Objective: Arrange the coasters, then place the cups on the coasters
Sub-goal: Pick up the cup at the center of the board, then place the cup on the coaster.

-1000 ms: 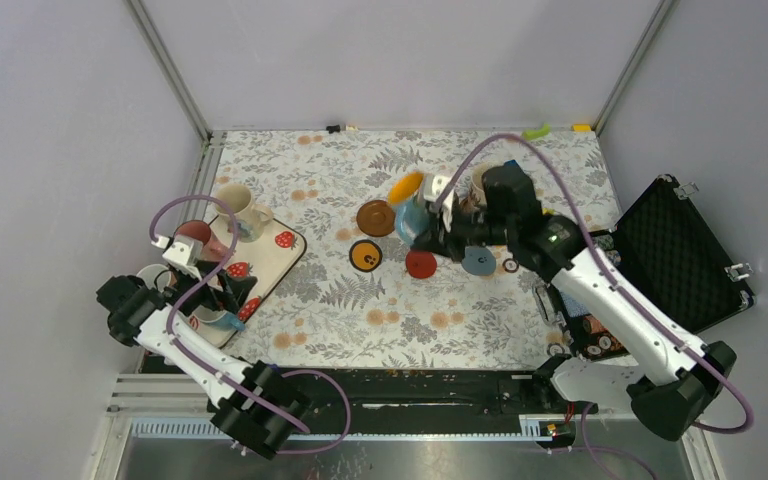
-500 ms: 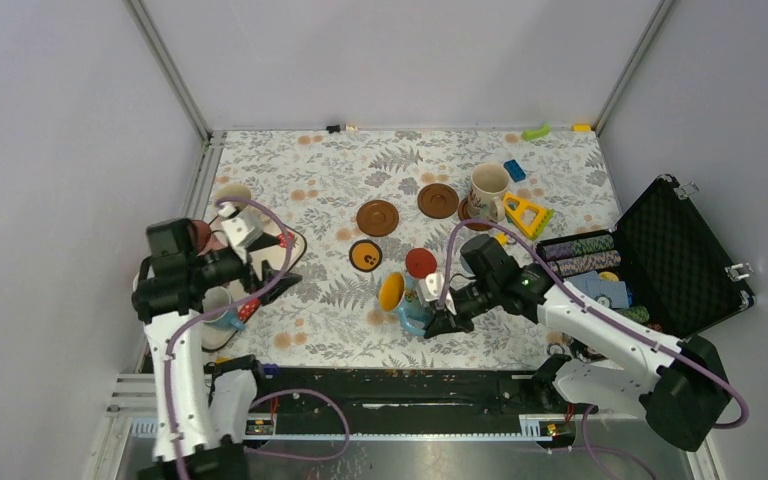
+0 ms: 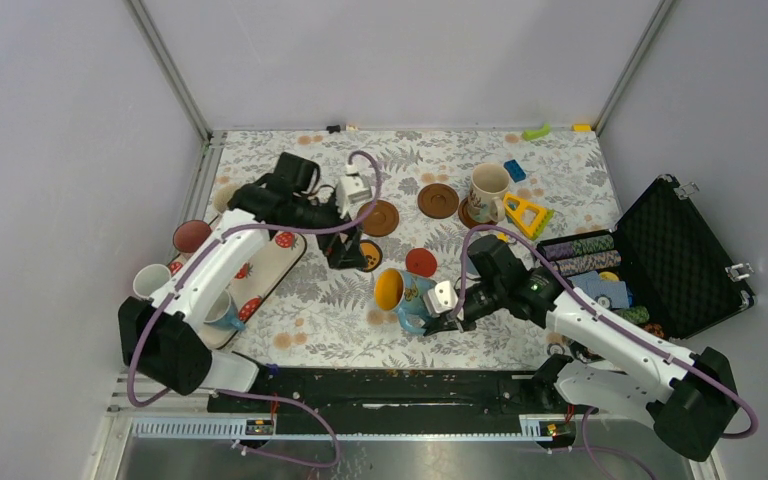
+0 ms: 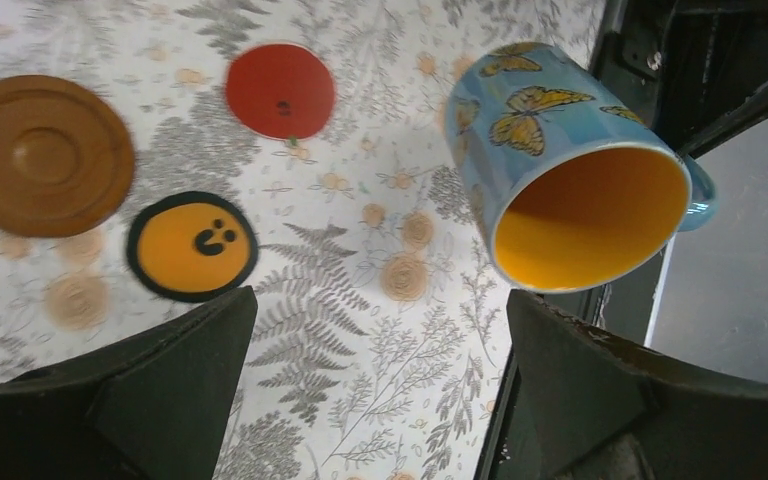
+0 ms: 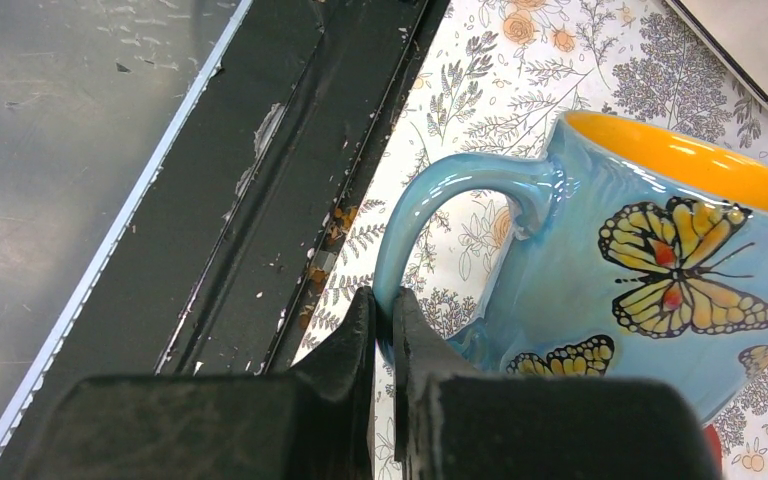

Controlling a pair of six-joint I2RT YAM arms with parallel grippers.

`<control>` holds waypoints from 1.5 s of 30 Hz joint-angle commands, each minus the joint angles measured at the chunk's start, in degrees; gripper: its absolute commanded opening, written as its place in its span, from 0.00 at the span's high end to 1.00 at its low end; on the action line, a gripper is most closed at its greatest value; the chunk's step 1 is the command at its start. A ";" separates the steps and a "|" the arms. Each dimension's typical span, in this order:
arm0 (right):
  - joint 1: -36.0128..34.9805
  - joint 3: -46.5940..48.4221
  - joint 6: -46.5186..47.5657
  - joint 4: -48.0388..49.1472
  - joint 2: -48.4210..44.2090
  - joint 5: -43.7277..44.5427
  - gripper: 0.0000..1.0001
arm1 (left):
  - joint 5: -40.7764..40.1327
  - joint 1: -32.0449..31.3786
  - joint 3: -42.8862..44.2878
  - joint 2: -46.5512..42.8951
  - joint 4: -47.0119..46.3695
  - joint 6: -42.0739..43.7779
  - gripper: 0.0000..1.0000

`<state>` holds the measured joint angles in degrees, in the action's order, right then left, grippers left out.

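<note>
1. Top external view: the left gripper [image 3: 346, 250] stands spread over the table and hides part of the orange coaster [image 3: 370, 258]. The right gripper [image 3: 450, 306] pinches the tilted blue mug [image 3: 407, 297] near the red coaster [image 3: 421, 263]. Whether the mug touches the table cannot be told.
2. Left wrist view: the fingers [image 4: 175, 390] are wide apart. The brown coaster [image 4: 42, 155] is cut off at the left edge.
3. Right wrist view: the jaws are pressed onto the mug's handle. The mug body is cut off at the right.

The right wrist view cuts off the blue mug [image 5: 650, 270] at its right edge and the strawberry tray [image 5: 760, 30] at the top corner; the left wrist view hides most of the mug handle [image 4: 702, 192].
</note>
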<state>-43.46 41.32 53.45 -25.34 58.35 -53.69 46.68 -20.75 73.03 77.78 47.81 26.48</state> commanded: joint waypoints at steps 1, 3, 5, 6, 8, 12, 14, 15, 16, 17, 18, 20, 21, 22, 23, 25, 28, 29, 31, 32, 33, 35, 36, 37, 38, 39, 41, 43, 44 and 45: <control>-0.47 2.31 2.05 7.11 -1.23 -3.00 1.00 | -6.06 -8.21 4.05 0.66 3.16 0.43 0.01; -0.46 2.35 1.25 8.34 -1.01 -2.25 1.00 | -8.99 -12.08 4.07 0.45 3.09 1.09 0.02; -0.40 2.31 0.71 9.01 -0.86 -1.79 1.00 | -10.93 -14.59 3.75 0.91 2.27 0.23 0.06; -0.47 2.24 0.65 9.29 -0.80 -1.71 1.00 | -10.80 -15.10 3.53 1.26 1.80 -0.29 0.10; -0.40 1.94 0.51 9.77 -0.42 -1.51 1.00 | -10.14 -15.40 3.40 2.01 1.17 -0.93 0.21; -0.45 1.65 -0.47 11.32 0.09 -0.91 1.00 | -8.68 -15.50 2.73 2.26 0.60 -0.84 0.48; -0.42 2.00 -2.45 12.74 0.42 -1.09 1.00 | -8.27 -15.78 2.12 2.30 0.09 -0.99 0.53; -0.46 2.39 -3.28 12.95 0.70 -1.29 1.00 | -8.15 -16.14 1.91 2.30 -0.05 -0.99 0.60; -0.46 2.80 -3.83 13.11 0.97 -1.34 1.00 | -7.91 -16.41 2.00 2.41 -0.04 -0.99 0.66; -0.46 3.12 -4.21 13.21 1.22 -1.33 1.00 | -7.85 -16.66 2.11 2.53 -0.04 -0.99 0.68; -0.40 3.15 -4.66 13.76 1.39 -1.30 1.00 | -7.83 -16.93 2.31 2.87 -0.08 -0.91 0.71; -0.46 3.06 -5.58 14.61 1.51 -1.10 1.00 | -8.27 -17.52 2.61 3.62 -0.04 -0.90 0.71; -0.41 2.99 -5.79 14.93 1.47 -1.16 1.00 | -8.41 -17.75 2.66 4.32 -0.05 -0.90 0.69; -0.40 3.10 -6.20 15.18 1.32 -1.20 1.00 | -8.44 -17.88 2.69 5.01 -0.05 -0.90 0.67; -0.46 3.19 -6.64 15.35 1.19 -1.16 1.00 | -8.42 -18.06 2.57 5.68 -0.06 -0.91 0.67; -0.41 3.34 -7.28 16.17 1.02 -0.69 1.00 | -8.18 -18.68 2.67 6.65 0.17 -0.71 0.66; -0.43 3.44 -8.44 17.30 0.91 0.06 1.00 | -7.74 -19.54 3.61 7.75 1.93 0.20 0.57; -0.45 3.37 -8.59 17.49 0.82 0.08 1.00 | -7.91 -19.60 3.74 7.93 2.11 0.23 0.39; -0.41 3.26 -8.82 17.81 0.49 0.13 1.00 | -8.44 -19.61 3.85 7.92 2.12 0.00 0.02; -0.41 3.18 -8.81 17.93 0.36 0.30 1.00 | -8.65 -19.65 3.81 7.80 2.23 -0.07 0.01; -0.47 3.03 -8.66 18.00 0.10 0.73 1.00 | -8.64 -19.63 3.79 7.54 2.32 0.00 0.01; -0.41 2.76 -8.23 18.18 -0.20 1.77 1.00 | -8.00 -19.66 3.64 6.83 2.72 0.30 0.01; -0.46 2.68 -7.84 18.16 -0.34 2.37 1.00 | -7.81 -19.60 3.62 6.52 2.88 0.47 0.01; -0.45 2.47 -7.50 18.15 -0.56 2.83 1.00 | -7.90 -19.64 3.53 6.03 2.96 0.50 0.01; -0.43 2.24 -7.33 18.34 -0.58 3.26 1.00 | -8.29 -19.63 3.45 5.79 2.99 0.38 0.01; -0.48 2.07 -7.38 18.57 -0.57 3.77 1.00 | -8.85 -19.56 3.39 5.55 2.83 0.27 0.01; -0.45 1.61 -7.21 18.86 -0.52 4.23 1.00 | -11.11 -19.41 2.88 4.67 1.94 0.11 0.01; -0.41 0.96 -7.00 19.36 -0.87 4.54 1.00 | -12.17 -17.34 1.91 3.37 0.14 -0.82 0.01; -0.41 0.94 -6.90 19.31 -1.14 4.45 1.00 | -10.74 -15.43 1.83 2.97 -0.26 -1.22 0.01; -0.33 0.99 -6.37 18.70 -1.55 4.02 1.00 | -8.55 -12.99 2.10 2.76 -0.35 -1.64 0.01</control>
<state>-43.79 40.32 43.16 -15.40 59.72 -49.43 35.64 -38.98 75.18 84.44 49.71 26.41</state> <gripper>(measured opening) 0.047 0.985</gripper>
